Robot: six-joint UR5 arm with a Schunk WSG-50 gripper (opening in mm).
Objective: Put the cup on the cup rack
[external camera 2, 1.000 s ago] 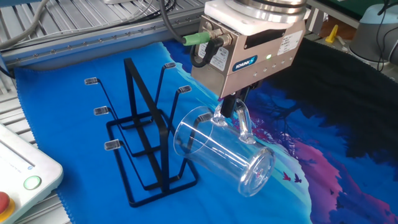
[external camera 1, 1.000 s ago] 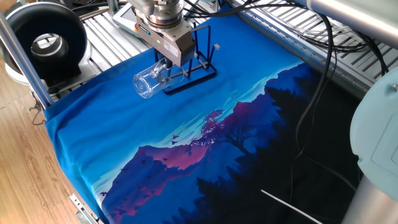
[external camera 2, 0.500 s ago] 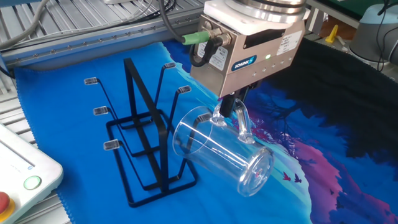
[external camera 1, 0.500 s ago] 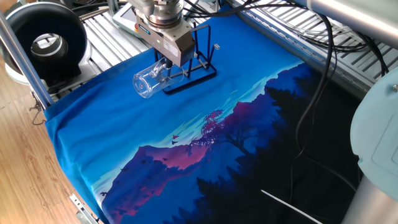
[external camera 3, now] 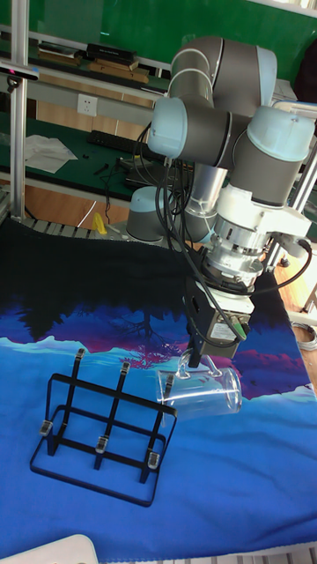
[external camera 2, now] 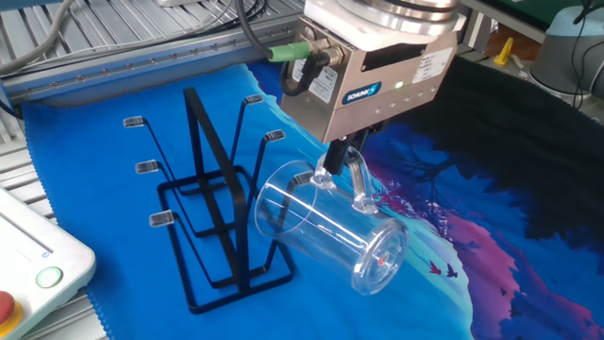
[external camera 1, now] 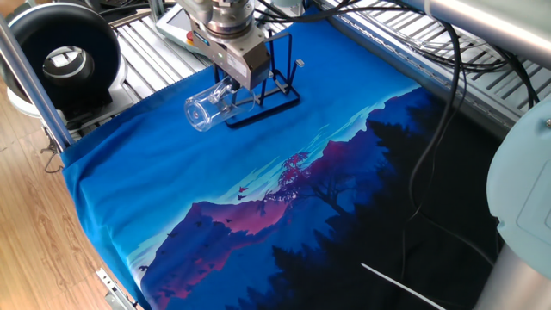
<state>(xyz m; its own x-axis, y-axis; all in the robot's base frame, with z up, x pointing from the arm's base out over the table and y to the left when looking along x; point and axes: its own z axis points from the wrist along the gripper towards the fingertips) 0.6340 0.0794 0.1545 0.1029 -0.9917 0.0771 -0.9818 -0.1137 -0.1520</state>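
The cup (external camera 2: pixel 326 231) is a clear glass mug hanging tilted on its side just above the blue cloth. My gripper (external camera 2: pixel 344 159) is shut on its loop handle from above. The end of the cup that faces the cup rack (external camera 2: pixel 203 212) is up against one of the rack's near pegs; whether the peg is inside the glass I cannot tell. The black wire cup rack (external camera 1: pixel 274 84) stands at the far end of the cloth, with the cup (external camera 1: pixel 209 105) beside it under the gripper (external camera 1: pixel 231 84). In the tall fixed view the cup (external camera 3: pixel 201 390) hangs at the cup rack's (external camera 3: pixel 101 427) right end below the gripper (external camera 3: pixel 195 357).
A white button box (external camera 2: pixel 33 264) sits left of the rack at the cloth's edge. A black round device (external camera 1: pixel 65 60) stands beyond the cloth corner. Cables (external camera 1: pixel 448 95) run over the dark part of the cloth. Aluminium rails (external camera 2: pixel 123 47) border the far side.
The gripper has carried the cup a little further toward the rack. The rack seems to have shifted slightly the same way.
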